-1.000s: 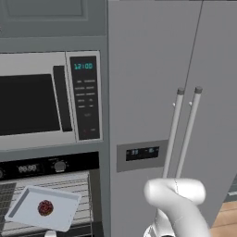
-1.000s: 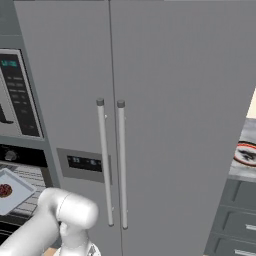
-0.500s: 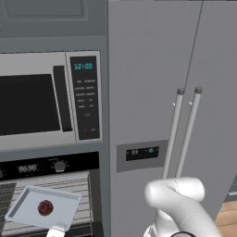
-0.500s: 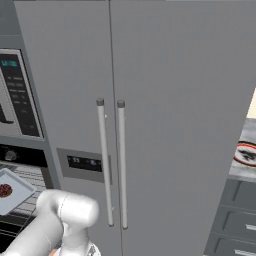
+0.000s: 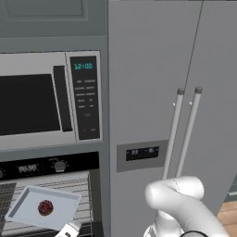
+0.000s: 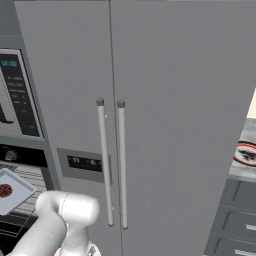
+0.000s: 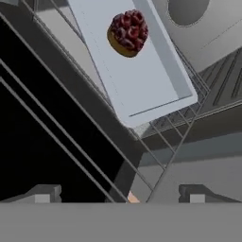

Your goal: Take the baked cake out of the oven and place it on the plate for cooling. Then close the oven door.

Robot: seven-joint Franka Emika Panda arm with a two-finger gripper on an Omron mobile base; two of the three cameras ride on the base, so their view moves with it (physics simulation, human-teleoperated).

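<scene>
Hand view: the baked cake (image 7: 128, 32) lies on the tray (image 7: 156, 90), looking soft and crumbly; grip its sides gently. Jaws wide open, empty.

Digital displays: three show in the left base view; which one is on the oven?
The lowest one, on the black panel beside the round knob, directly above the baking tray. The others sit on the microwave and fridge.

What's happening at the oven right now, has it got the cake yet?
Not yet. The baked cake sits untouched on the pale baking tray, which rests on a wire rack inside the open oven. The gripper is open and empty, hovering short of the tray's near edge. The plate waits on the counter beyond the fridge.
</scene>
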